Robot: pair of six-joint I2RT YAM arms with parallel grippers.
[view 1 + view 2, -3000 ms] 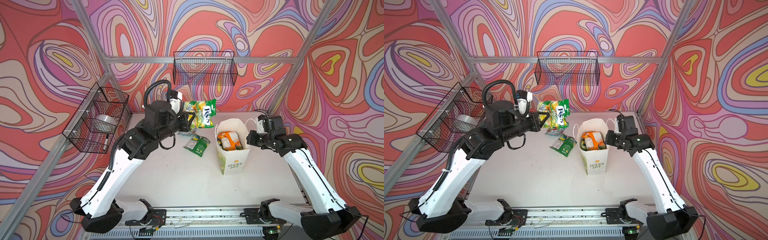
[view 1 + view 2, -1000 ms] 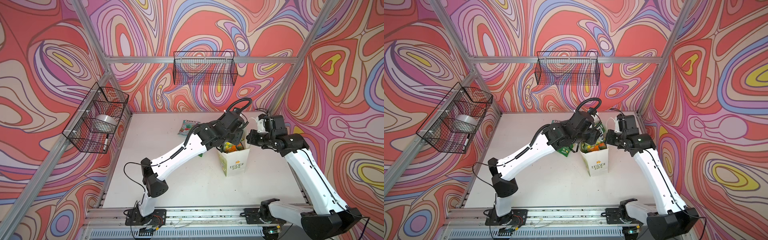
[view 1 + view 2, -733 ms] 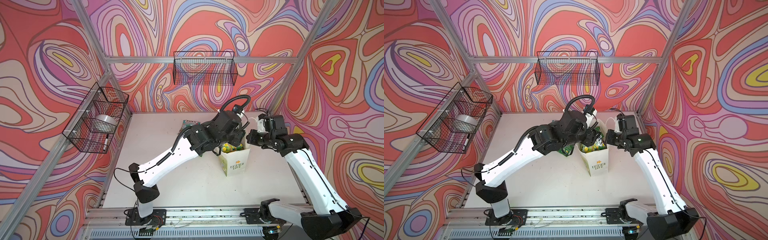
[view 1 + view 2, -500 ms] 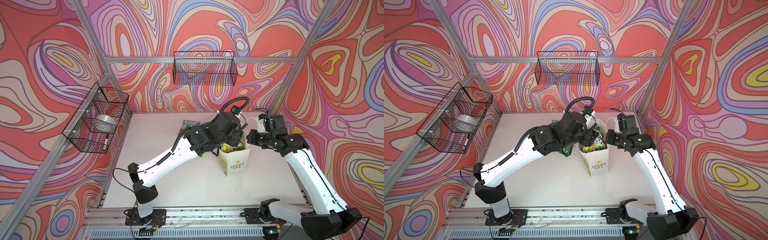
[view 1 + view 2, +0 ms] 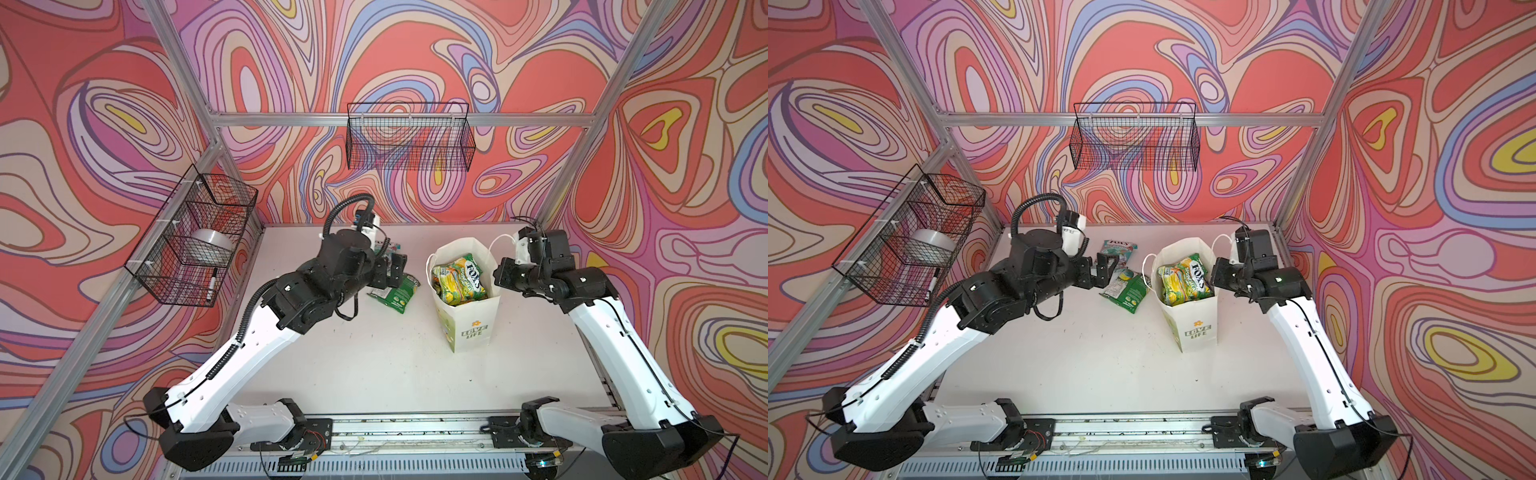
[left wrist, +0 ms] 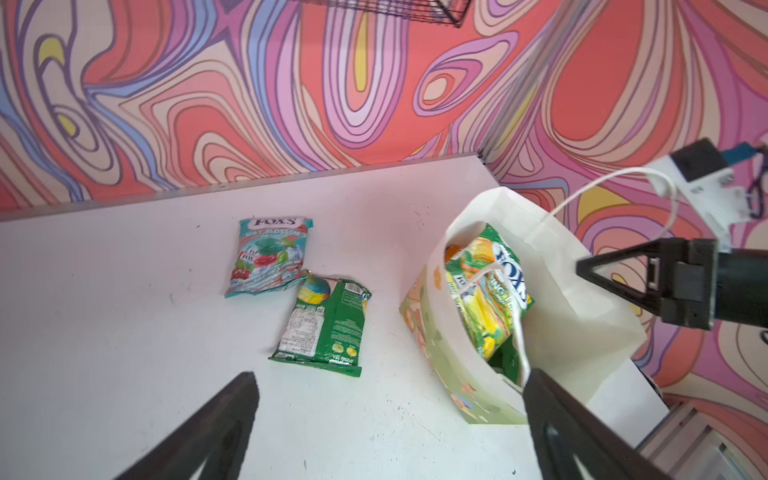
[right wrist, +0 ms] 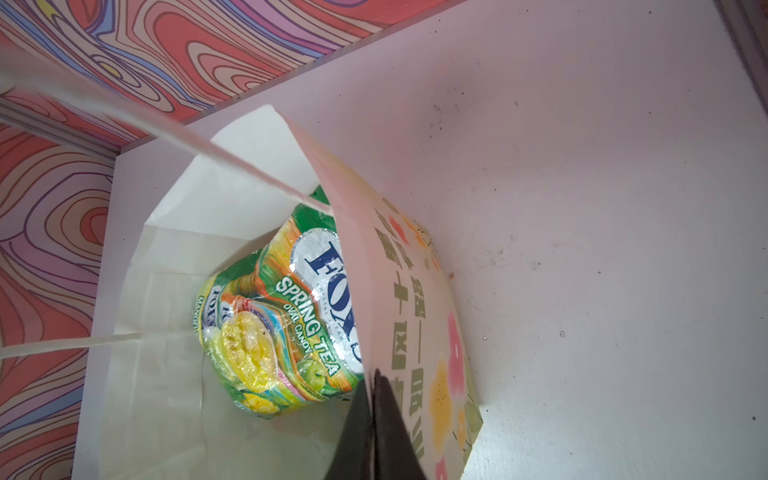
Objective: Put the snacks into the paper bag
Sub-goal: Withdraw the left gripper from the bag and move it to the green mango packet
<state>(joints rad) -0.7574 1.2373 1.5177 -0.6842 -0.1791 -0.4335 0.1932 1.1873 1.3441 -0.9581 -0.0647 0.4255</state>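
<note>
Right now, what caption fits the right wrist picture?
The right end effector pinches the paper bag wall; a Fox's Spring Tea packet lies inside.

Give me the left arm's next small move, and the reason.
Probably lower the left tool, open and empty, onto the green packet lying nearest it, and close. That and the teal packet lie on the table, while the right tool pinches the wall of the paper bag.

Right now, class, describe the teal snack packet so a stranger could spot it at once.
Find the white paper bag standing on the table. Two packets lie flat to its left in both top views. The teal packet is the one nearer the back wall, and only it reads Mint Blossom.
</note>
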